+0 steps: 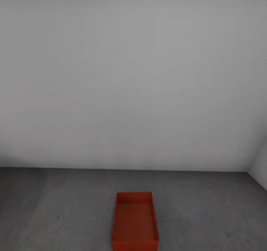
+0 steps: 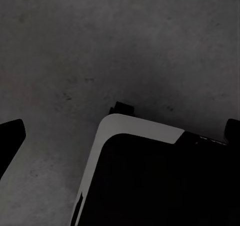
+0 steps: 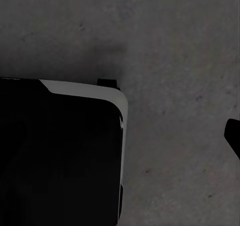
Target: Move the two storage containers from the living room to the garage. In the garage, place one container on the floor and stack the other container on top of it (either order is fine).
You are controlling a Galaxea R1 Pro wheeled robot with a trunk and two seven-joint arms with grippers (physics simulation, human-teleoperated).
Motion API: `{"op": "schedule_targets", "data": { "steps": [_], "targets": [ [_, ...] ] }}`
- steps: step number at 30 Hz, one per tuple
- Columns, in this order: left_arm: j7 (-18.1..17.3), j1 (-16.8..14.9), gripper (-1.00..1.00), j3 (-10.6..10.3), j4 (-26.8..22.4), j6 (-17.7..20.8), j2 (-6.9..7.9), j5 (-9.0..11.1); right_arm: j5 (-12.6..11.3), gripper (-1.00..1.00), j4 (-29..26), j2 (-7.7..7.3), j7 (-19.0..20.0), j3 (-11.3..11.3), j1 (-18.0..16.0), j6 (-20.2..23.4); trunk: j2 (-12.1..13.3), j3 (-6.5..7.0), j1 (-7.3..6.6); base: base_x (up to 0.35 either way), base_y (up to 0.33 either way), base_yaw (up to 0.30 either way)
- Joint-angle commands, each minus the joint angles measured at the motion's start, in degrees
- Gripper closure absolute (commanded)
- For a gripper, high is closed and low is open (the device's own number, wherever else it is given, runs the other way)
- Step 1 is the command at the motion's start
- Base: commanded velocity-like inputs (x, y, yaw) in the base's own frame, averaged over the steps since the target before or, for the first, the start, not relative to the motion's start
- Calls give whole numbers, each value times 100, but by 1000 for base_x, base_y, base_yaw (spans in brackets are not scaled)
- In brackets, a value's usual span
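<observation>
Head view, orange-red container [image 1: 135,221] on grey concrete floor [image 1: 55,206] near white wall [image 1: 133,76], pincer state unclear.

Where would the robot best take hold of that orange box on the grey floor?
Probably by the two long side walls of the storage container, one hand on each, coming from the near short end. It sits upright and open-topped on the concrete floor, lengthwise away from the camera, so both thin rims are exposed and reachable from above.

Soft, even, dim light washes the white wall [image 1: 133,76]; the floor [image 1: 55,206] below it darkens leftward. Wrist views are murky and grainy, with blurred shadows.
</observation>
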Motion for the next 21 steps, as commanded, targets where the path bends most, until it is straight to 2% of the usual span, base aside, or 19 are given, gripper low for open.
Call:
{"op": "schedule_targets", "data": {
  "steps": [1,21],
  "targets": [
    [-16,-5,-100,44,7,-17,1,5,-42,-100,16,3,-2,49,-5,-28,-6,1,1,0,0,0],
    [-16,-5,-100,44,7,-17,0,5,-42,-100,16,3,-2,50,-7,-28,-6,185,1,0,0,0]
  ]
}}
